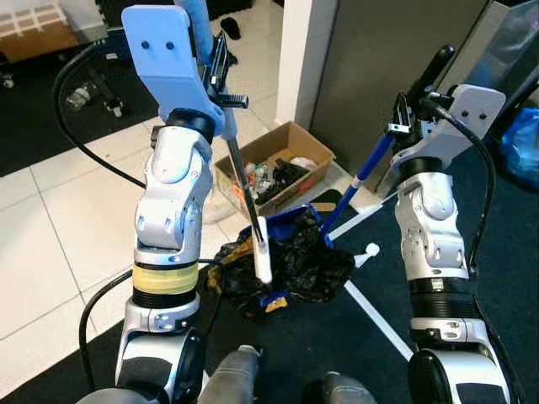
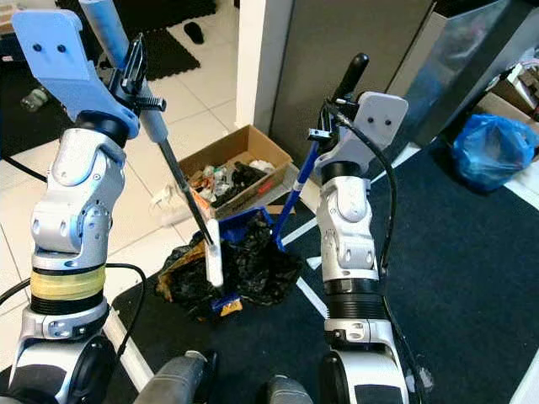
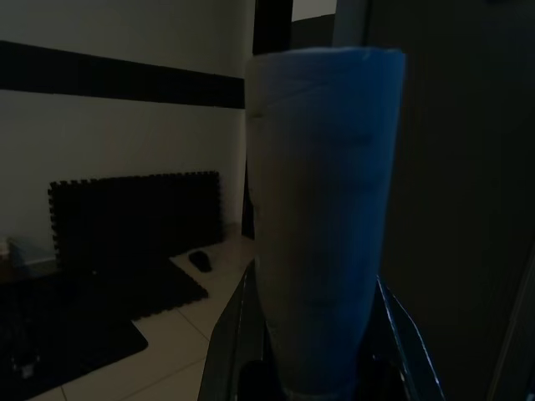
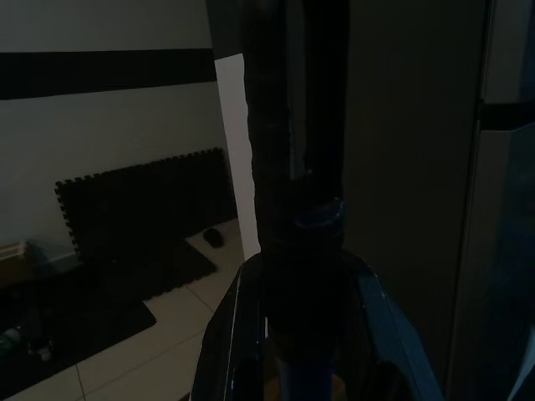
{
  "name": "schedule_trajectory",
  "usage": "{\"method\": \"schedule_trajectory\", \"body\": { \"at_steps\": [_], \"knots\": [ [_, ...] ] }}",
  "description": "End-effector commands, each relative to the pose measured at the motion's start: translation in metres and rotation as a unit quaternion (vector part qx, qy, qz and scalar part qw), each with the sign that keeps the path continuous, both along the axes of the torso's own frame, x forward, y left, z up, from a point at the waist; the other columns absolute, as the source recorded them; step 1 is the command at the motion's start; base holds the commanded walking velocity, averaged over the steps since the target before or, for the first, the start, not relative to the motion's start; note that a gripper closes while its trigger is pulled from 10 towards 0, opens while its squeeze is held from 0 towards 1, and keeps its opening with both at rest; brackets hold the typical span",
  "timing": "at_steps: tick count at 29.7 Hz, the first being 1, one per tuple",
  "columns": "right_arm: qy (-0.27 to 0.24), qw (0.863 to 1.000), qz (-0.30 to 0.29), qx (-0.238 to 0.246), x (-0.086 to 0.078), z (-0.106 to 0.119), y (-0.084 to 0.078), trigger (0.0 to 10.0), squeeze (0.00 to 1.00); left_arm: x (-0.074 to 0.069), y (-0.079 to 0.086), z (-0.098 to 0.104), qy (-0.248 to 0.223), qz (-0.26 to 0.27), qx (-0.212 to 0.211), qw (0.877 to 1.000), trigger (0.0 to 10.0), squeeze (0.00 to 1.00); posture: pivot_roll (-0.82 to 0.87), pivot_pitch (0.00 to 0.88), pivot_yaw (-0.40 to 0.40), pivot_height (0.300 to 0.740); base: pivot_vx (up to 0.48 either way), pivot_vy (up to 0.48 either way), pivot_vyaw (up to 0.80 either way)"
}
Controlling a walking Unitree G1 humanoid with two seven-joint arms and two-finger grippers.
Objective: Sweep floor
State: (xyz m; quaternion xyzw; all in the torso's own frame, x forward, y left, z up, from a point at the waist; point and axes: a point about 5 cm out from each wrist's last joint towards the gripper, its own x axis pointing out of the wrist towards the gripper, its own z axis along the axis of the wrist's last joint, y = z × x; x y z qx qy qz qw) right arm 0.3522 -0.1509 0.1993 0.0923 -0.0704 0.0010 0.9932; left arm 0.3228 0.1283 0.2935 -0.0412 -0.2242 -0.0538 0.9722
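Over dark mat [image 2: 472,252], left fingers [image 1: 221,63] clamp the broom [image 1: 244,181]; right fingers [image 2: 324,126] clamp the dustpan [image 2: 295,198].

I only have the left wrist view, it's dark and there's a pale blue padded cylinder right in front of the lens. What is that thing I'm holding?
Observer: The grip of a black-shafted broom, clamped in the left gripper; its white head sits low beside crumpled black plastic.
Operator: What's the other arm doing?
Observer: The right gripper holds a blue-poled dustpan by its black handle.
Operator: Anything nearby to avoid?
Observer: An open cardboard box of rubbish stands just beyond the dustpan, on white tile.
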Motion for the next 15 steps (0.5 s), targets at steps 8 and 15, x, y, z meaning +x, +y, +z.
{"method": "schedule_trajectory", "body": {
  "at_steps": [8, 15],
  "knots": [
    [-0.036, 0.999, -0.004, 0.011, -0.0019, 0.0153, -0.0027, 10.0, 0.0, -0.0005, -0.0009, -0.0011, 0.001, -0.002, 0.0, 1.0, 10.0, 0.0, 0.13, 0.103, -0.036, 0.74, 0.48, 0.0, 0.0],
    [-0.036, 0.999, -0.005, 0.012, -0.0022, 0.0151, -0.0028, 10.0, 0.0, -0.0005, -0.0012, -0.0012, 0.001, -0.002, 0.0, 1.0, 10.0, 0.0, 0.13, 0.103, -0.036, 0.74, 0.48, 0.0, 0.0]
  ]
}}
